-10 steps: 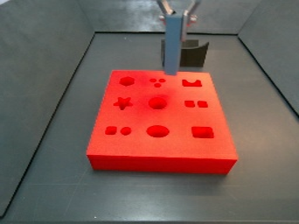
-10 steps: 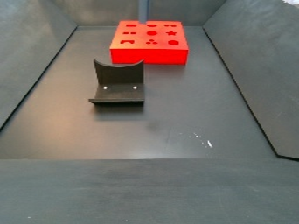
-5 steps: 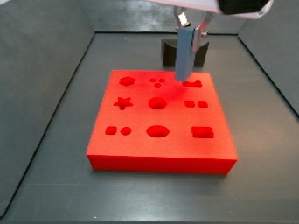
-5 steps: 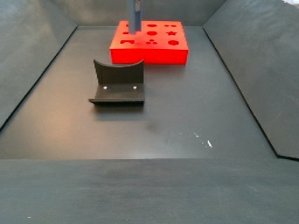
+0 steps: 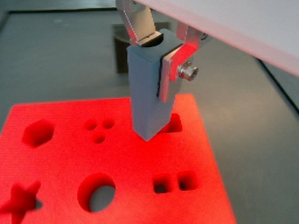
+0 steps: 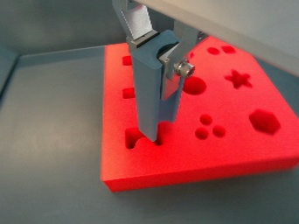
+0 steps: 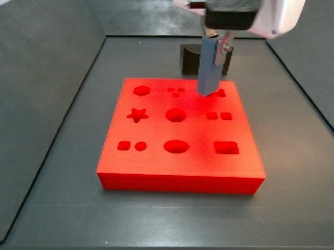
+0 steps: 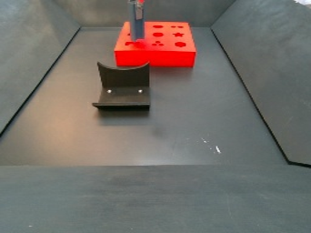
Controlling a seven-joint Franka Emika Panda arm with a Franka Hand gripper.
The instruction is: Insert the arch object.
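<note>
The gripper (image 5: 163,45) pinches the arch object (image 5: 149,92) upright, its tip at the arch cutout (image 6: 142,138) of the red board (image 7: 179,171). A slight misalignment could jam it on the rim.

Upright blue-grey arch object (image 7: 209,66) gripped by end effector (image 7: 220,39).

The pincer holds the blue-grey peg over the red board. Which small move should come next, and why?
Probably a twist to line the peg up with the cutout, before a slow, straight descent. The pincer holds the arch object upright, and in a wrist view its notched lower end sits right at the arch-shaped cutout near the red board edge, seemingly not yet seated. If it catches, a slight sideways correction may help.
</note>
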